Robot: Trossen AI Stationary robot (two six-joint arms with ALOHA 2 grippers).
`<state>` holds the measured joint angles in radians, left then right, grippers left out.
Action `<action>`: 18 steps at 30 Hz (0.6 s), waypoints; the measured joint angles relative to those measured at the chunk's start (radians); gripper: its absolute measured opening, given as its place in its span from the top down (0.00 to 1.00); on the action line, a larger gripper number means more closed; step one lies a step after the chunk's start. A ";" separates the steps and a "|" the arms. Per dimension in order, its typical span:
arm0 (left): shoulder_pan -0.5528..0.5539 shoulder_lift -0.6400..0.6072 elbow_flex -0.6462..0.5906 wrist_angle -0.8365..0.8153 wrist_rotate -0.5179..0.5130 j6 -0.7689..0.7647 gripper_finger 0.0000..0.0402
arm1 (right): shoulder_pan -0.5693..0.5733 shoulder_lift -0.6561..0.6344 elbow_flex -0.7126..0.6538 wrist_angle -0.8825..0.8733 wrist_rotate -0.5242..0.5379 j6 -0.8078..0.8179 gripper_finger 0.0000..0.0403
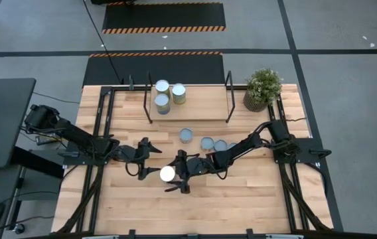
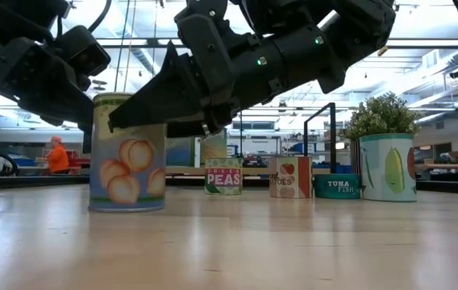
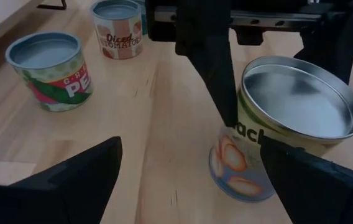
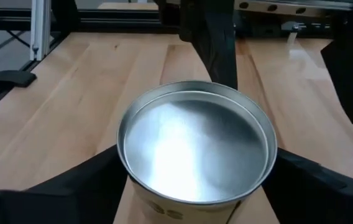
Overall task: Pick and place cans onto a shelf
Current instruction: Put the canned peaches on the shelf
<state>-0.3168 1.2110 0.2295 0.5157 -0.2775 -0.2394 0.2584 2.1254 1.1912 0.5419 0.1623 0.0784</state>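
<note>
The peach can stood upright near the table's front-middle, with bare wood all round it toward the front edge. The right gripper sat around that can, a finger on each side hugging its wall, jaws narrowed onto it; I could not tell if the grip was firm. The left gripper waited just beside it, jaws spread wide and holding nothing. Mid-table, a can reading "PEAS", a diced tomatoes can and a flat "TUNA FISH" can stood in a loose row, the last two side by side. On the shelf at the far edge, three cans clustered at its left end. A plant occupied the far right corner.
</note>
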 joint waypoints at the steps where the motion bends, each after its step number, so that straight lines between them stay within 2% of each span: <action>1: 0.000 0.000 0.000 -0.002 0.000 0.000 0.03 | 0.000 0.000 0.000 -0.001 0.001 -0.004 0.17; 6: 0.000 0.000 0.000 -0.004 -0.003 0.000 0.03 | -0.003 -0.060 -0.001 -0.055 0.059 -0.053 0.20; 12: 0.000 0.000 0.000 -0.020 0.001 0.000 0.03 | -0.031 -0.210 0.000 -0.185 0.173 -0.137 0.20; 18: 0.000 0.000 0.000 -0.020 0.001 -0.001 0.03 | -0.125 -0.330 0.000 -0.264 0.165 -0.225 0.20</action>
<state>-0.3168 1.2110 0.2295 0.4957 -0.2768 -0.2401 0.1338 1.7951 1.1915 0.2777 0.3273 -0.1470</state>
